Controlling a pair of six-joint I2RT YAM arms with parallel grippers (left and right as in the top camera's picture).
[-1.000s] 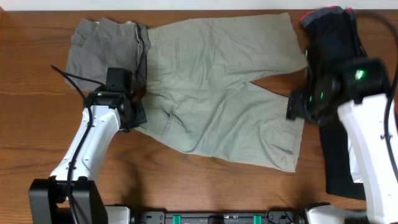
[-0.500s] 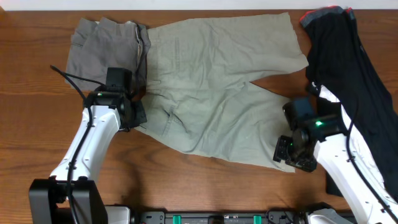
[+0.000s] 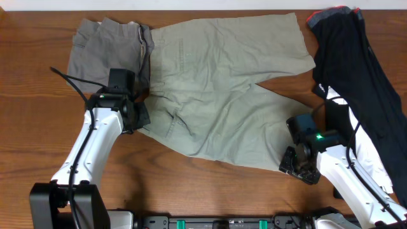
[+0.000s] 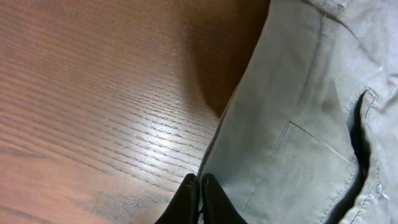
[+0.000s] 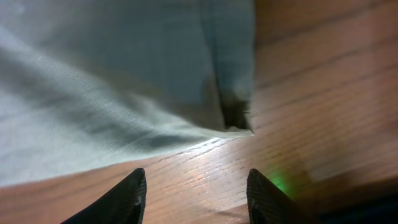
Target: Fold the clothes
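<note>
Right gripper (image 5: 196, 179) sits low at the near right of the wooden table (image 3: 25, 127), its two dark fingers (image 5: 127, 198) standing partly apart with nothing between them but bare wood. Just ahead of the tips lies the near corner of the khaki shorts (image 3: 216, 95), the hem of the lower leg flat on the wood and not gripped. Seen from overhead, this gripper is right at the bottom corner of that leg. Further in on the left, the left gripper (image 4: 200, 186) has its fingers pressed fully together at the edge of the waistband side of the same shorts; whether any cloth is pinched between them cannot be told. The khaki shorts are spread open across the middle of the table, waistband to the left and both legs pointing right. Beyond the left gripper, grey shorts (image 3: 102, 48) lie at the far left, touching the waistband. A long black garment (image 3: 356, 70) runs down the right side.
</note>
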